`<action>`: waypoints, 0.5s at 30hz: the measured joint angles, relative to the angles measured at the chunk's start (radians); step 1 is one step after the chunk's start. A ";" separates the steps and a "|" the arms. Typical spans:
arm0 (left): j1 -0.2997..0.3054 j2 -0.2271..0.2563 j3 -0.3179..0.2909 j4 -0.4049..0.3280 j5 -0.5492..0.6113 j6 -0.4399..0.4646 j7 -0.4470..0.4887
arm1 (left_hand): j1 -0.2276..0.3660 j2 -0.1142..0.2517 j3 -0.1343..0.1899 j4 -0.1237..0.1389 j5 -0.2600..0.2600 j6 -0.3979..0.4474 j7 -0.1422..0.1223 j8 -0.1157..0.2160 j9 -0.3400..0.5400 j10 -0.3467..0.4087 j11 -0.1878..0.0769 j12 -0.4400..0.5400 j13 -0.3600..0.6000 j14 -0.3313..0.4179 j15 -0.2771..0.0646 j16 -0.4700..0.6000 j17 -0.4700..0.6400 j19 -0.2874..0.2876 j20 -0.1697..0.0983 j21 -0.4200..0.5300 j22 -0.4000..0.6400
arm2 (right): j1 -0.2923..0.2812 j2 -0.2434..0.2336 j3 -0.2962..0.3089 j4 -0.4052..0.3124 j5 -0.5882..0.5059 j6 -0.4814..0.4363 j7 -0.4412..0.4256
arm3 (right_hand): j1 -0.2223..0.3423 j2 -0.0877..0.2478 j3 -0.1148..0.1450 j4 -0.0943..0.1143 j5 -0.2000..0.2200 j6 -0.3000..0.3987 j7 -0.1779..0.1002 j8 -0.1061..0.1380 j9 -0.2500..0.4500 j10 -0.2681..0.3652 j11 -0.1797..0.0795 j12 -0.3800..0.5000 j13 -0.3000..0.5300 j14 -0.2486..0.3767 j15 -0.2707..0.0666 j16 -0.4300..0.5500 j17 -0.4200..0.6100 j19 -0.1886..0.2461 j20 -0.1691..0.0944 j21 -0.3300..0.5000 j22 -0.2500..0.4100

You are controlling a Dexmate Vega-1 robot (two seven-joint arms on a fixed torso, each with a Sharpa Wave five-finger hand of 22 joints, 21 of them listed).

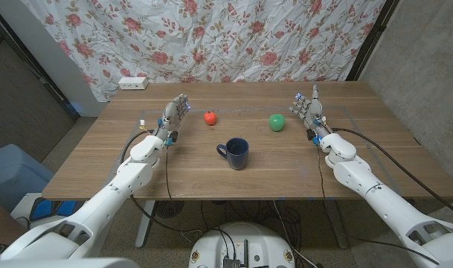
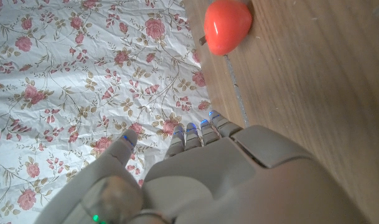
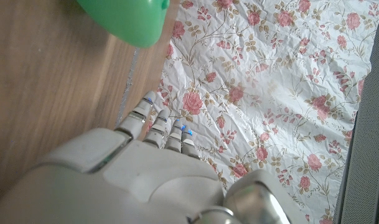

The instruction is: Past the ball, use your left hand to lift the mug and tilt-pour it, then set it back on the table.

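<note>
We saw the mug [image 1: 236, 153] standing on the table [image 1: 100, 156], untouched. Beyond the mug, to its left, lay the red ball [image 1: 210, 117]; to its right, the green ball [image 1: 277, 122]. Both the left hand [image 1: 174, 115] and the right hand [image 1: 309, 108] were spread and held nothing, well apart from the mug

Wooden table [image 1: 100, 160] in middle of room. Behind it hangs crumpled white curtain [image 1: 211, 37] with pink rose print. White power strip [image 1: 133, 83] on far left corner. Grey wall [image 1: 423, 67] at right, grey floor [image 1: 81, 130] at left.
</note>
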 measured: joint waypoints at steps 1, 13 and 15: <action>0.000 0.000 0.000 0.001 0.000 0.000 -0.003 | 0.000 0.000 0.001 -0.001 0.000 0.000 0.000 0.000 0.000 0.000 0.000 0.000 0.000 0.000 0.000 0.000 0.000 0.000 0.000 0.000 0.000 | 0.000 0.000 0.000 0.000 0.000 0.000 0.000 | 0.000 0.000 0.000 0.000 0.000 0.000 0.000 0.000 0.000 0.000 0.000 0.000 0.000 0.000 0.000 0.000 0.000 0.000 0.000 0.000 0.000; 0.014 0.031 -0.003 -0.029 -0.004 0.011 -0.020 | 0.009 0.008 0.012 -0.038 -0.003 0.006 -0.006 0.003 0.000 0.003 -0.014 0.000 0.000 -0.005 -0.005 0.000 0.000 0.005 -0.005 0.000 -0.001 | 0.000 0.000 0.000 0.000 0.000 0.000 0.000 | 0.012 0.012 0.000 0.000 0.000 0.000 0.000 0.000 0.000 0.000 0.000 0.000 0.000 0.000 0.000 0.000 0.000 0.000 0.000 0.000 0.000; 0.018 0.040 -0.005 -0.041 -0.005 0.017 -0.022 | 0.027 0.013 0.016 -0.061 -0.009 0.013 -0.013 0.004 0.000 0.007 -0.018 0.000 0.000 -0.003 -0.008 0.000 0.000 0.005 -0.005 0.000 -0.002 | 0.000 0.000 0.000 0.000 0.000 0.000 0.000 | 0.012 0.012 0.000 0.000 0.000 0.000 0.000 0.000 0.000 0.000 0.000 0.000 0.000 0.000 0.000 0.000 0.000 0.000 0.000 0.000 0.000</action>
